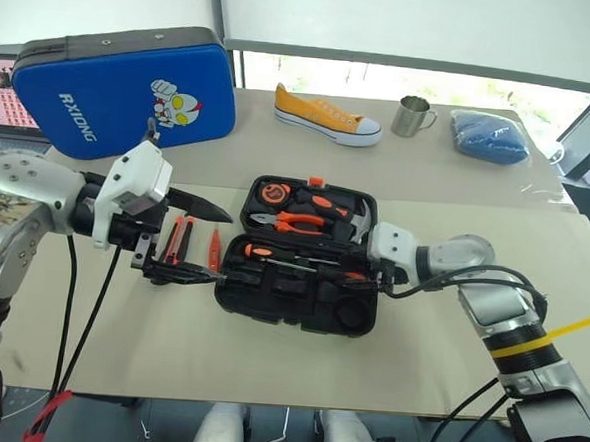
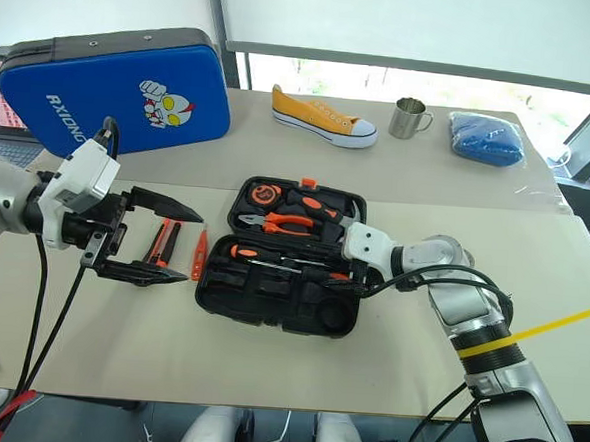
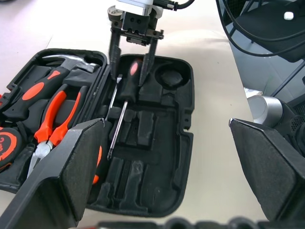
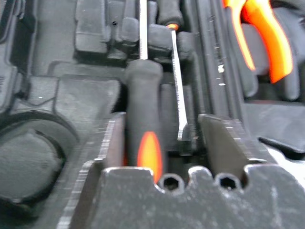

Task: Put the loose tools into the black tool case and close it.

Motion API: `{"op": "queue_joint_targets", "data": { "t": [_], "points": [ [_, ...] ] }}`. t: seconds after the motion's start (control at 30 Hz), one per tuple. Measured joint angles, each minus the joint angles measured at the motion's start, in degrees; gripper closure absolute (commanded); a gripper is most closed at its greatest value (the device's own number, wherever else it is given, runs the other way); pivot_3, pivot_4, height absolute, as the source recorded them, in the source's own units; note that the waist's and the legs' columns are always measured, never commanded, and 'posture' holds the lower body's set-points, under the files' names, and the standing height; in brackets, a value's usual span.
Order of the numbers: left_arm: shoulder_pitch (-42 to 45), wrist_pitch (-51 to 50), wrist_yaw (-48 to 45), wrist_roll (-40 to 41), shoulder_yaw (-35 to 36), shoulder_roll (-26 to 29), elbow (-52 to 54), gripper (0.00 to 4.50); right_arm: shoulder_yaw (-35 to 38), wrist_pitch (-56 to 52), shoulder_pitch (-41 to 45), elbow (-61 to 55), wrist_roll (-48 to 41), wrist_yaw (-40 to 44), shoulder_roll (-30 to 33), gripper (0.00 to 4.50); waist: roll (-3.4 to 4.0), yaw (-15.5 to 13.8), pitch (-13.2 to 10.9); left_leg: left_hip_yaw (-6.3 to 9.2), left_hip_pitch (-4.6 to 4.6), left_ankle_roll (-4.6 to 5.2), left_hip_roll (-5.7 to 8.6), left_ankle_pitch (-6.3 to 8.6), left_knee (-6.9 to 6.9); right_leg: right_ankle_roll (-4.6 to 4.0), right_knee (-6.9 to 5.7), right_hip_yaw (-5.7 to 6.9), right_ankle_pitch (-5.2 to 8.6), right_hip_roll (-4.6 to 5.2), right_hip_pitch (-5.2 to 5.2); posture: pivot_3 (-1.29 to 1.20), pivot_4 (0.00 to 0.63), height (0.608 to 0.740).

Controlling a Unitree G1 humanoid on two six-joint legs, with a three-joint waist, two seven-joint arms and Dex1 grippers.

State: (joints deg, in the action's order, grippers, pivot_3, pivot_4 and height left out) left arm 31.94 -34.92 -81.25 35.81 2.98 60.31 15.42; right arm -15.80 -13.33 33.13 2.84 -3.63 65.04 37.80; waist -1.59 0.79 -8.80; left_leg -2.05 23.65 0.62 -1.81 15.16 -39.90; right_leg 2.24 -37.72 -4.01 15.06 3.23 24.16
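The right pincer (image 1: 384,274), fingers apart, straddles a screwdriver (image 3: 127,81) lying in the open black tool case (image 1: 270,305) mid-desk. Withdrawing crookedly could drag it out. The left pincer (image 1: 188,243) hangs open.

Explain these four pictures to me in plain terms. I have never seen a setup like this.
This is a humanoid robot with two arms, each ending in a two-fingered tool. The two wide pictures come from cameras in its head, looking down over a table. The two close pictures come from cameras on its wrists.

On the table lies an open black tool case holding pliers, a hammer and a tape measure. The right tool is inside the case, its fingers open on either side of a screwdriver lying in its slot. A second screwdriver lies beside it.

The left tool hangs open and empty above a utility knife and a slim tester pen lying outside the case.

Further back are a blue case, a yellow shoe, a metal mug and a blue cloth.
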Motion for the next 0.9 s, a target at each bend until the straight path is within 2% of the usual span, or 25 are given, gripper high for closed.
{"op": "queue_joint_targets", "data": {
  "t": [0.03, 0.17, 0.27, 0.57, 0.63, 0.9],
  "points": [
    [0.1, 0.0, 0.0, 0.0, -0.2, -0.1, -0.1, 0.0, 0.6, -1.2, 0.0, -0.9, -0.3, -0.1, 0.0, 0.04, 0.0, 0.0, 0.0, 0.0, 0.0, 0.0, 0.0, 0.0, 0.0, 0.0, 0.0, 0.0, 0.0, 0.0, 0.0, 0.0, 0.15, 0.74],
    [0.8, 0.5, -0.2, -0.7, -1.0, -0.6, -0.6, 0.0, 2.8, -7.9, 0.1, -5.1, -5.4, 0.6, 0.0, 0.04, 0.0, 0.0, 0.0, 0.02, 0.02, -0.01, 0.0, -0.01, -0.01, 0.0, -0.01, 0.0, 0.0, 0.0, 0.01, 0.0, 0.15, 0.74],
    [1.4, 1.2, -0.3, -1.3, -1.9, -1.1, -1.2, 0.0, 3.9, -11.0, 1.9, -6.7, -7.3, 0.3, -0.1, 0.76, 0.0, 0.0, 0.0, 0.01, 0.01, -0.02, 0.01, -0.01, -0.01, 0.0, 0.0, 0.0, 0.0, 0.0, -0.01, 0.0, 0.15, 0.74],
    [1.4, 2.5, -1.6, -2.6, -2.1, -1.2, -2.3, 0.0, 0.4, -10.7, 1.7, -2.5, -5.3, -1.7, -3.4, 3.92, 0.0, 0.0, 0.0, -0.19, 0.05, -0.03, 0.01, -0.02, -0.01, 0.0, 0.0, 0.01, 0.0, 0.0, 0.03, 0.0, 0.15, 0.74],
    [1.4, 2.5, -1.7, -2.8, -2.1, -1.2, -2.4, 0.0, -0.1, -10.3, 1.7, -1.9, -4.5, -1.9, -3.7, 4.46, 0.0, 0.0, 0.0, -0.18, 0.05, -0.03, 0.01, -0.02, -0.01, 0.0, 0.0, 0.01, 0.0, 0.0, 0.03, 0.0, 0.15, 0.74],
    [1.4, 2.5, -2.0, -3.4, -2.1, -1.2, -2.4, 0.0, -2.1, -10.0, 1.3, -2.3, -3.4, -2.1, -5.2, 4.46, 0.0, 0.0, 0.0, -0.15, 0.04, -0.03, 0.0, -0.02, -0.01, 0.0, -0.01, 0.02, 0.0, 0.0, 0.02, 0.0, 0.15, 0.74]
  ]
}}
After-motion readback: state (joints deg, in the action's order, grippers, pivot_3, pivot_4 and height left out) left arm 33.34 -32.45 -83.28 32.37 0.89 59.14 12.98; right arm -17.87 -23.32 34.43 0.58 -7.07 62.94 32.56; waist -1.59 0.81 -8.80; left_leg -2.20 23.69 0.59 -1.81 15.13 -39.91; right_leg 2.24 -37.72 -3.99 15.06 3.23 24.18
